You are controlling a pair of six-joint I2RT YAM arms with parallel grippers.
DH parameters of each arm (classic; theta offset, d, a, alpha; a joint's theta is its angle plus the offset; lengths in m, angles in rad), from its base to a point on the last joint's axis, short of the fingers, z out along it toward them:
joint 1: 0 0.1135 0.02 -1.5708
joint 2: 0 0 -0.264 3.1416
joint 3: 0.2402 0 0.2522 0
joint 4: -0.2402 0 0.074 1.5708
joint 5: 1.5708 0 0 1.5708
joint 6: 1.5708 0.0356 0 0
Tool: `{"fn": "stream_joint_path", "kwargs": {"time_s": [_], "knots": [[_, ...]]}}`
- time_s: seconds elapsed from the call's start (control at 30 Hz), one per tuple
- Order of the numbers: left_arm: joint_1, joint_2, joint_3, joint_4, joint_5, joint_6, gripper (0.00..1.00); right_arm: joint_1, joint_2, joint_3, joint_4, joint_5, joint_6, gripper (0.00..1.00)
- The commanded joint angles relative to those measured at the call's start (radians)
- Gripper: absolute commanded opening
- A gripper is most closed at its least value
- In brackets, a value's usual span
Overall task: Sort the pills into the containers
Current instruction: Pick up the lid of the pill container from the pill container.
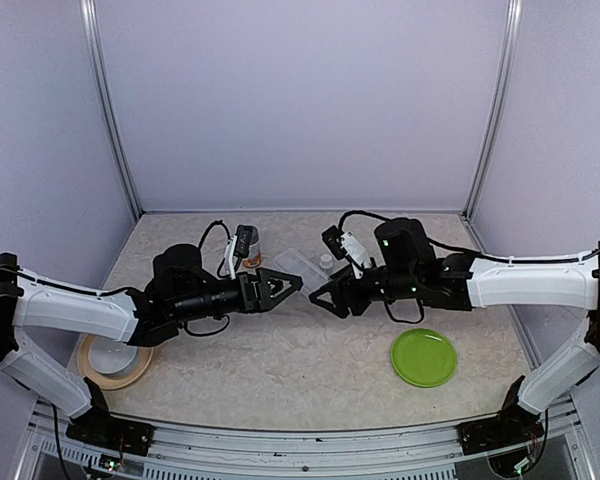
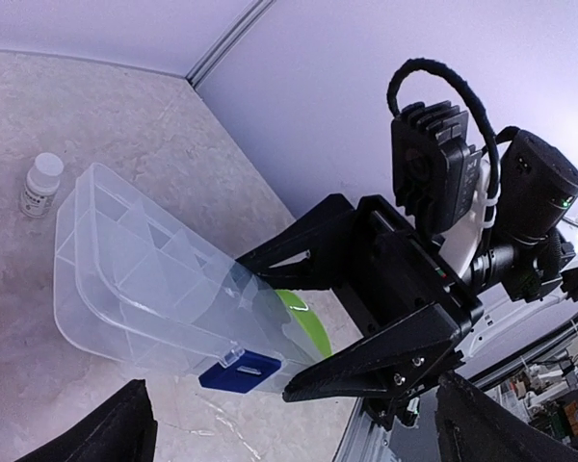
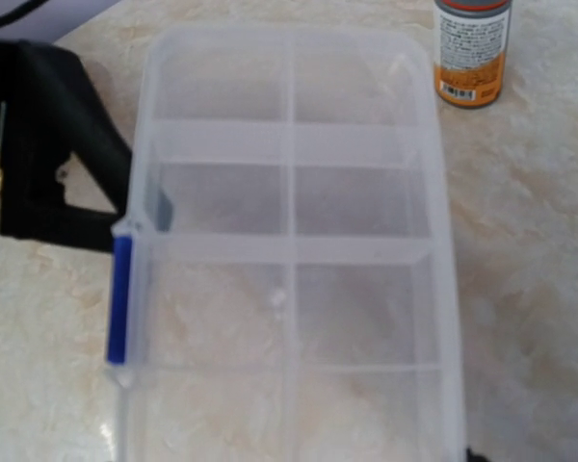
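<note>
A clear compartment box (image 1: 302, 265) with a blue latch (image 2: 239, 371) lies between both grippers. The clear bottle with gray cap and white-and-orange label (image 1: 250, 246) stands behind my left gripper and shows in the right wrist view (image 3: 472, 50). The small vial with white cap (image 1: 325, 262) stands beside the box (image 2: 41, 183). My left gripper (image 1: 285, 284) is open and empty, its fingertips near the box's latch side. My right gripper (image 1: 320, 297) is closed on the box, its black fingers (image 2: 366, 371) on either side of the box's near end. I see no pills clearly, only a white speck (image 3: 277, 298) in the box.
A flat green plate (image 1: 423, 357) lies at the front right. A white bowl on a tan plate (image 1: 115, 360) sits at the front left. Lilac walls close the back and sides of the marbled tabletop (image 1: 310, 370).
</note>
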Motion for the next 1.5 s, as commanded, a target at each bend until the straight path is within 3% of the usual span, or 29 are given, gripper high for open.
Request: {"fn": "stream_joint_path", "kwargs": {"time_s": [0.0,0.17,0.6,1.13,1.47], "knots": [[-0.014,0.037,0.036,0.081,0.014,-0.049,0.98,0.016,-0.051,-0.024,0.044,0.035,0.044,0.51],[-0.028,0.068,0.040,0.096,-0.008,-0.086,0.97,0.020,-0.064,-0.038,0.050,0.065,0.072,0.51],[-0.036,0.156,0.079,0.224,0.056,-0.133,0.83,0.025,-0.073,-0.044,0.062,0.059,0.087,0.51],[-0.036,0.152,0.061,0.274,0.087,-0.145,0.61,0.024,-0.069,-0.057,0.072,0.086,0.075,0.51],[-0.035,0.107,0.021,0.250,0.035,-0.111,0.62,0.024,-0.078,-0.066,0.072,0.073,0.070,0.51]]}}
